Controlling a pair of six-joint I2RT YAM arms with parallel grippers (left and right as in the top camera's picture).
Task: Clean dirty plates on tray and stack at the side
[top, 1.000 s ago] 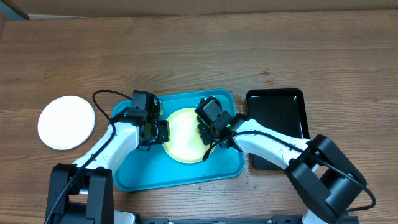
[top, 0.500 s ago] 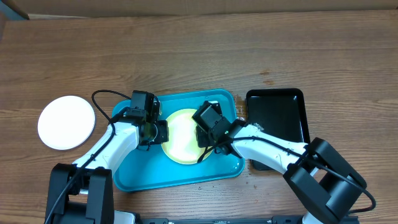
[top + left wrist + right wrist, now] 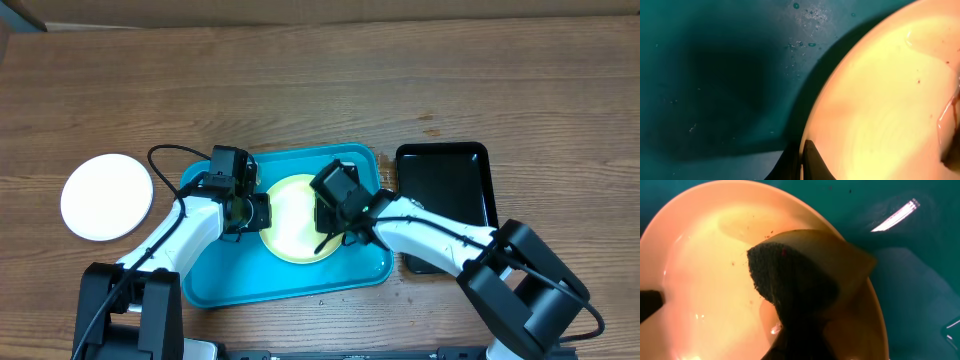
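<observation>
The right gripper [image 3: 801, 332] is seen clamped on a sponge [image 3: 805, 265], whose dark scouring face is pressed onto the pale yellow-green plate [image 3: 710, 270]. This grip is shown only by the right wrist view; from overhead the sponge cannot be made out beneath the wrist. Small dark specks [image 3: 733, 263] are seen on the plate at the sponge's 9 o'clock.

The left gripper [image 3: 803, 159] is closed on the plate's rim, at the plate's 9 o'clock in the overhead view. In the left wrist view the rim is caught between thin dark fingers at the lower edge. Water droplets [image 3: 807, 44] on the turquoise tray [image 3: 715, 75] are revealed by the wrist views alone.

The plate is laid in the tray, near its middle. Only from overhead are a white plate [image 3: 107, 196] shown on the table [image 3: 300, 90], well apart at the tray's 9 o'clock, and a black tray [image 3: 445, 185] just beside it at 3 o'clock.
</observation>
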